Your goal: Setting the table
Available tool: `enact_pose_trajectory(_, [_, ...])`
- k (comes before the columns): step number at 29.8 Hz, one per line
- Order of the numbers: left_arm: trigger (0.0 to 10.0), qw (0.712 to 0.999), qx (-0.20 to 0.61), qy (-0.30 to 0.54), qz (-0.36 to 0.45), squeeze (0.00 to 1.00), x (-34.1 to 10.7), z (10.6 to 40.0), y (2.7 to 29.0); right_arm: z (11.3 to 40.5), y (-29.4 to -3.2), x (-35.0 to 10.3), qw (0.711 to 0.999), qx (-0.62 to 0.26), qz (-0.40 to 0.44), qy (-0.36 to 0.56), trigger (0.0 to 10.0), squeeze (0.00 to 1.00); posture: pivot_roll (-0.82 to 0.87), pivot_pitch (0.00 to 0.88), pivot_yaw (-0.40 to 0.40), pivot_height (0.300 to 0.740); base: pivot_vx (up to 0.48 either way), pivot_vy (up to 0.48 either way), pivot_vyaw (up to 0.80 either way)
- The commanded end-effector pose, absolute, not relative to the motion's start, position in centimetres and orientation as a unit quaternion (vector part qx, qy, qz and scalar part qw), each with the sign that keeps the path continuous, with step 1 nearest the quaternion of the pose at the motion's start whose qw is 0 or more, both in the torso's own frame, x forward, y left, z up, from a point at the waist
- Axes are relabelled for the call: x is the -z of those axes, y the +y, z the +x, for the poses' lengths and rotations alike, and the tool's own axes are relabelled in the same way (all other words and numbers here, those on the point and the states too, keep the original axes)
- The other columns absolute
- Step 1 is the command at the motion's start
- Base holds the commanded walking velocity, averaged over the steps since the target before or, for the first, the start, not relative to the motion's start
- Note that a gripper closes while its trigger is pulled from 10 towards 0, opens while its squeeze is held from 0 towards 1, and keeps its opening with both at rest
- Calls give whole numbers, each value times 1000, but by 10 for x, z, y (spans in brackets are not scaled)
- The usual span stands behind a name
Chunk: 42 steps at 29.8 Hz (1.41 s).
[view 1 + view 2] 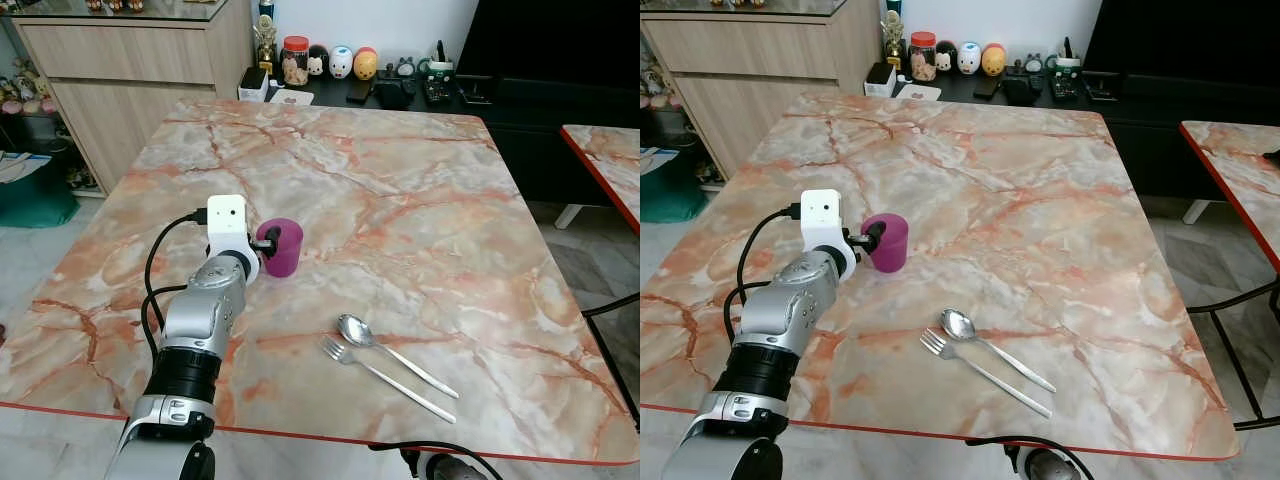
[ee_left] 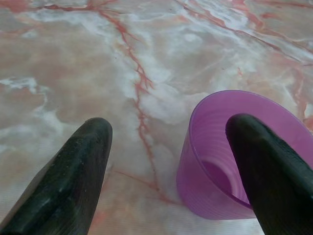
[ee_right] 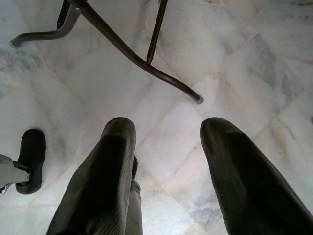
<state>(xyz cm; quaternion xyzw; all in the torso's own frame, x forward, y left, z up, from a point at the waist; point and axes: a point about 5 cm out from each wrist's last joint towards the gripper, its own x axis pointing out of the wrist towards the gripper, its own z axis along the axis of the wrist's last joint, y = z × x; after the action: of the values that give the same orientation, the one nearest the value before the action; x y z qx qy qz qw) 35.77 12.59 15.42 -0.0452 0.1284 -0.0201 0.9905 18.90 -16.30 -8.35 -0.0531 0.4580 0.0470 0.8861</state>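
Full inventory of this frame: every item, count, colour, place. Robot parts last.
table: 1, pink-orange marble top with red edge, centre
cup: 1, purple, upright on the table's left half
spoon: 1, silver, near front edge, beside the fork
fork: 1, silver, just nearer the front edge than the spoon
second table: 1, same marble, far right
cabinet: 1, light wood, back left
jar: 1, clear with red lid, on dark sideboard behind the table
figurines: several, mixed colours, right of the jar
chair legs: dark metal, on grey tiled floor
left gripper: jaws open, one finger inside the cup, one outside
right gripper: jaws open, idle over the floor
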Motion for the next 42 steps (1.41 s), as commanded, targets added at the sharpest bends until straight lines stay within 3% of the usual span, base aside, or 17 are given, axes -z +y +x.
enact_pose_trajectory(1, [7020,989,20,142,-37,0,-150,357,124,191,-165,83,886,-44,-54,458,10000,0,76,0,-50,740,0,0,0])
enact_pose_trajectory(2, [4706,989,20,142,-37,0,-150,357,124,191,-165,83,886,-44,-54,458,10000,0,75,0,-50,740,0,0,0])
enact_pose_trajectory(3, [0,989,23,142,-37,0,-149,357,123,190,-165,83,886,-44,-54,459,10000,0,78,0,-51,740,0,0,0])
enact_pose_trajectory(9, [0,989,27,143,-38,0,-148,357,123,190,-164,83,885,-45,-55,459,10000,0,79,0,-51,740,0,0,0])
enact_pose_trajectory(10, [1725,989,27,143,-38,0,-148,357,123,190,-164,83,885,-45,-55,459,10000,0,79,0,-51,740,0,0,0])
enact_pose_trajectory(11, [1725,989,27,143,-38,0,-148,357,123,190,-164,83,885,-45,-55,459,10000,0,79,0,-51,740,0,0,0])
enact_pose_trajectory(12, [6588,989,27,143,-39,0,-148,357,123,190,-164,83,885,-46,-55,459,10000,0,79,0,-51,740,0,0,0])
enact_pose_trajectory(13, [10000,989,27,143,-38,0,-148,357,123,190,-164,83,885,-46,-55,459,10000,0,79,0,-51,740,0,0,0])
enact_pose_trajectory(19, [10000,988,30,145,-39,0,-148,356,121,190,-164,83,885,-45,-55,460,10000,0,78,0,-50,740,0,0,0])
enact_pose_trajectory(20, [9020,988,30,145,-39,0,-148,356,121,190,-164,83,885,-45,-55,460,10000,0,78,0,-50,740,0,0,0])
enact_pose_trajectory(22, [1098,988,30,145,-39,0,-148,356,121,190,-164,83,885,-45,-55,460,10000,0,78,0,-50,740,0,0,0])
enact_pose_trajectory(23, [1098,988,30,145,-39,0,-148,356,121,190,-164,83,885,-45,-55,460,10000,0,78,0,-50,740,0,0,0])
enact_pose_trajectory(24, [0,988,31,145,-39,0,-148,356,121,190,-164,83,885,-45,-55,460,10000,0,79,0,-51,740,0,0,0])
enact_pose_trajectory(42, [0,986,52,152,-35,0,-145,354,116,190,-165,83,885,-46,-57,460,10000,0,77,0,-52,740,0,0,0])
